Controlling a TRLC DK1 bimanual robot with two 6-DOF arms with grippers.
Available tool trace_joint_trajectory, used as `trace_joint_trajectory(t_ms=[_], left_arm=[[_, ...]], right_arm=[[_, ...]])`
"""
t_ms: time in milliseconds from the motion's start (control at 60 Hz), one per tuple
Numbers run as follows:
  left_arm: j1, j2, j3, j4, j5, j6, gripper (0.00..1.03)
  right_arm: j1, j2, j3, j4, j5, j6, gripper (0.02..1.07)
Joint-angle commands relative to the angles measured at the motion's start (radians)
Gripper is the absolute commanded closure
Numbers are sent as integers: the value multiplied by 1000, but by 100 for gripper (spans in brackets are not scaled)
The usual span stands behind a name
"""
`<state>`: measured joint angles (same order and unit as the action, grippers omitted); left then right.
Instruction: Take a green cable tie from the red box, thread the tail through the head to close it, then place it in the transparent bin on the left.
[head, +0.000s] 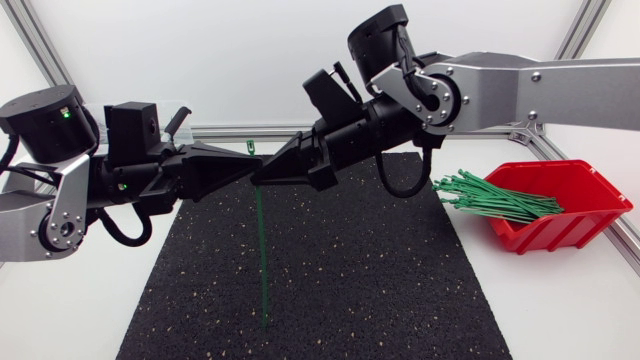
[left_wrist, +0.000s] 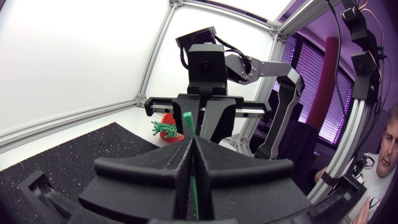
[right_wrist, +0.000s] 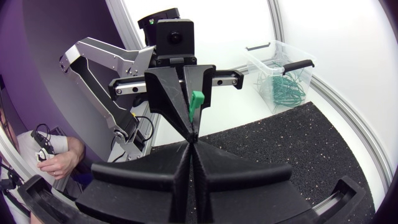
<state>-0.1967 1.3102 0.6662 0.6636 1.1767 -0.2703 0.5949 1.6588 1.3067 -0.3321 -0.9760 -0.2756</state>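
Our left gripper (head: 255, 165) was clamped on the slim green plastic cable tie (head: 262, 250) just below its head, tail dangling over the black speckled mat (head: 400, 280). Our right gripper (head: 262, 178), fingers together, met it there. It should regrip lower and curl the tail upward.

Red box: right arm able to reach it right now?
Probably yes: the red box lies open on its own side, nothing between it and the right gripper. Green ties poke out over its rim.
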Motion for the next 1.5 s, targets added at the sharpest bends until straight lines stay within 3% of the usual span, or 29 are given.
trace_joint_trajectory(t_ms=[0,50,117,183,1483], left_arm=[[3,9,-13,22,15,-30,100],[3,9,-11,25,15,-37,99],[5,9,-11,27,12,-50,87],[5,9,-11,27,-2,-55,84],[13,20,-16,36,-29,-64,88]], right_arm=[[8,-2,-32,21,3,35,101],[8,-4,-35,25,2,38,101],[8,-5,-38,28,2,41,101],[6,-5,-41,36,2,47,101],[-6,-28,-72,107,13,122,101]])
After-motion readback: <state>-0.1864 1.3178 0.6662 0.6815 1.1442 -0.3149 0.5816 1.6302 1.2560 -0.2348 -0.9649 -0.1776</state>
